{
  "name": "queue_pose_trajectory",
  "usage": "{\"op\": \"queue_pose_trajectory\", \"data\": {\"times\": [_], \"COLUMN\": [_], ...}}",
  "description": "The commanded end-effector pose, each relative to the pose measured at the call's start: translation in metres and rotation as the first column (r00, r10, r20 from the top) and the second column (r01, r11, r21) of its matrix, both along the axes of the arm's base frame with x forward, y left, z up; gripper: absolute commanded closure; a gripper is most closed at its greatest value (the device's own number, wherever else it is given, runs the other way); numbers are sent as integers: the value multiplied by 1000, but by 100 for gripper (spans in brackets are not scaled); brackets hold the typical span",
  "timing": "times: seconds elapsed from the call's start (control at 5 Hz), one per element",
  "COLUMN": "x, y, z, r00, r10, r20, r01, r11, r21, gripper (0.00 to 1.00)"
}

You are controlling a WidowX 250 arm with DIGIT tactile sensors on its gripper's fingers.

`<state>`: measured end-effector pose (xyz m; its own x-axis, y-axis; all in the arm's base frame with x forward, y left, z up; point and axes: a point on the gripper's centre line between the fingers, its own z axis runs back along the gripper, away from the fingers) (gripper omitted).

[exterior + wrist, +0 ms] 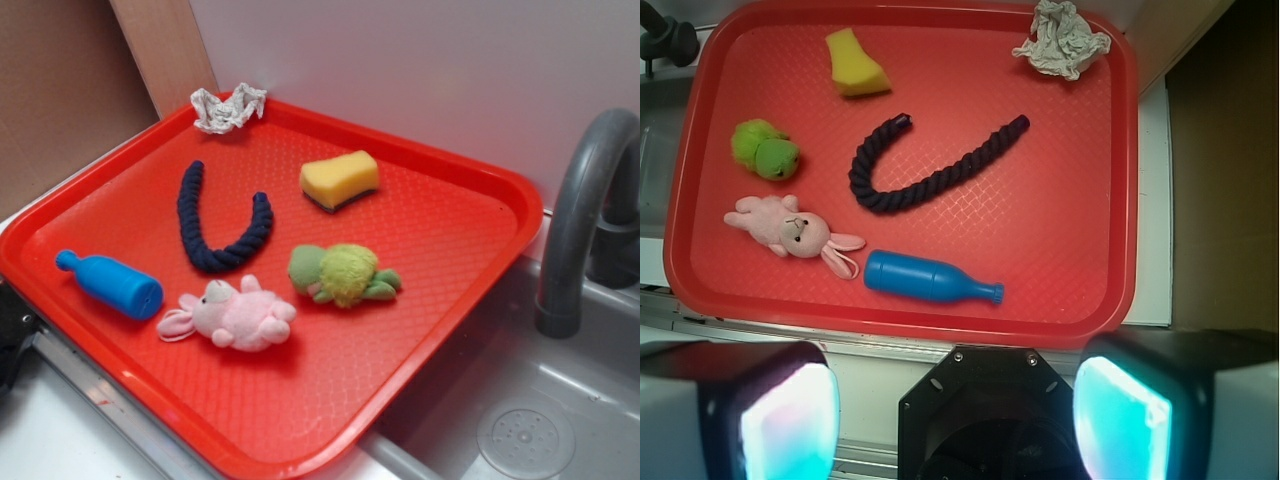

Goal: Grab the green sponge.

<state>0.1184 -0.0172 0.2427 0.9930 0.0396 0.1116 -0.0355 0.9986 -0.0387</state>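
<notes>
The sponge (340, 179) lies on a red tray (455, 255), toward the back wall; in the exterior view it sits at about one o'clock from the tray's middle, and in the wrist view it is up at eleven o'clock. It is a small yellow foam block with a thin dark scouring layer underneath, resting flat with the yellow face up and nothing touching it.

Around it: a dark blue rope (222, 222) curved in a U at its nine o'clock, a green plush turtle (342, 274) near it at six o'clock, a pink plush rabbit (236, 314) further forward, a blue toy bottle (110, 284) by the tray's left rim, and a crumpled paper wad (229, 107) in the far left corner. A grey tap (585, 220) and sink stand to the right of the tray.

The fingers (955, 400) are spread wide apart and hold nothing; they show at the bottom of the wrist view, hanging back off the tray's near edge, well apart from the sponge.

The sponge should be very light, soft and springy, with a rough, grippy surface, so slipping is unlikely and it will not break. I would close on the two long sides across its narrow width, squeezing at mid-length and reaching low enough to catch foam rather than only the top edge. The turtle is the closest lookalike in color name, so the approach should pass beyond it.
</notes>
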Motion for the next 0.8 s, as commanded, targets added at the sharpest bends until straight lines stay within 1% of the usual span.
{"op": "queue_pose_trajectory", "data": {"times": [0.0,0.2,0.4,0.6], "x": [0,25,71,113], "y": [0,-10,-33,-54], "z": [0,-2,-16,-40], "r00": [1000,1000,999,999], "r10": [0,8,28,-4], "r20": [0,27,34,54], "r01": [0,-7,-30,3], "r11": [1000,1000,999,1000], "r21": [0,-14,43,28], "gripper": [0,0,0,0]}}
